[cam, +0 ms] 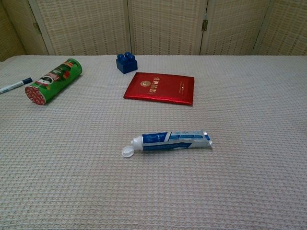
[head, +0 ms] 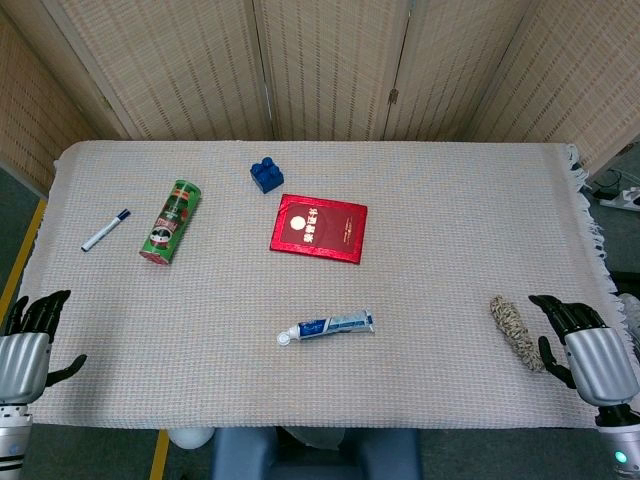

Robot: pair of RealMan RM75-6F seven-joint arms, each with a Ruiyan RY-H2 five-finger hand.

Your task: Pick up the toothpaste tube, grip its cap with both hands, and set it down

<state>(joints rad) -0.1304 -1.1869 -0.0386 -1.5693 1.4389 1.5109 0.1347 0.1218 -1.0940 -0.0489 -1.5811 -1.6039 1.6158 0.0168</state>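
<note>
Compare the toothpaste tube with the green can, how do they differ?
The toothpaste tube is slim, flattened, blue and white; the green can is thicker and round. The tube lies crosswise near the table's front middle, its flip cap open; the can lies slantwise at the far left. Both lie on their sides, untouched.

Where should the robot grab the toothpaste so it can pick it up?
Probably around the middle of the toothpaste tube, coming down from above. It lies flat and sideways, with its cap flipped open at the left end, so a mid-body hold leaves that cap free.
</note>
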